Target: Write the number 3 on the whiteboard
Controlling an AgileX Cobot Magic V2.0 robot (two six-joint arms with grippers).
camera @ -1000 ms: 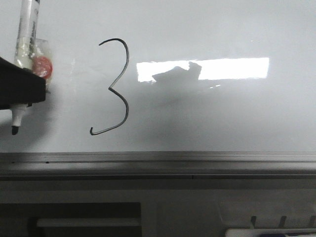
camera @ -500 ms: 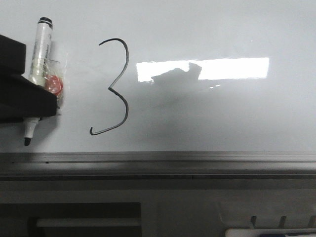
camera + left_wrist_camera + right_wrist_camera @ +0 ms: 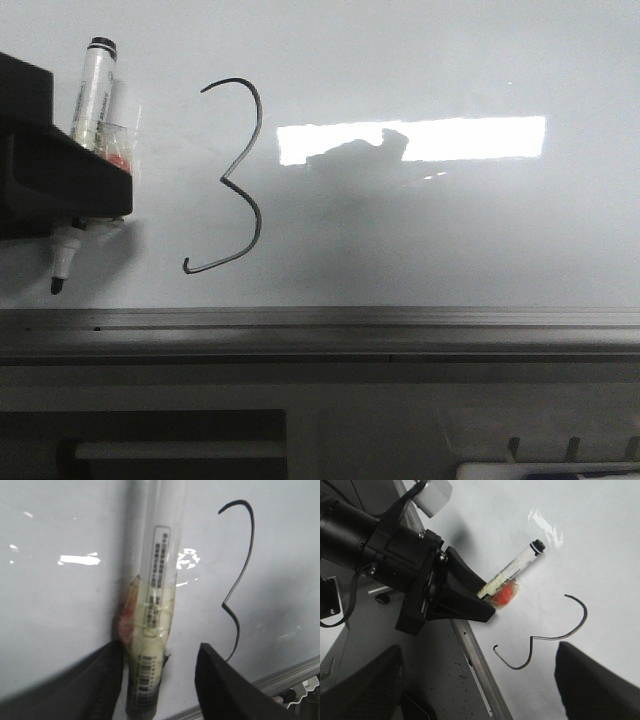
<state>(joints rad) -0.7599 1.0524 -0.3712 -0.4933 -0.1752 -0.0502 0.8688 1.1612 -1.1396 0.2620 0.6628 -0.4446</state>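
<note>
The number 3 stands in thin black line on the whiteboard, left of centre; it also shows in the wrist views. To its left my left gripper straddles a white marker pen, wrapped in tape with a red patch. The pen rests against one finger, with a bare gap to the other finger, so the jaws stand open. The pen's black tip points toward the rail. My right gripper is open wide, over the rail beside the 3.
A grey metal rail runs along the board's near edge, with a dark ledge below it. A white object peeks in at the bottom right. A bright light reflection lies right of the 3.
My left gripper and the marker have shifted right and down toward the rail, closer to the 3. The gripper now covers most of the red patch. The 3 is unchanged.
</note>
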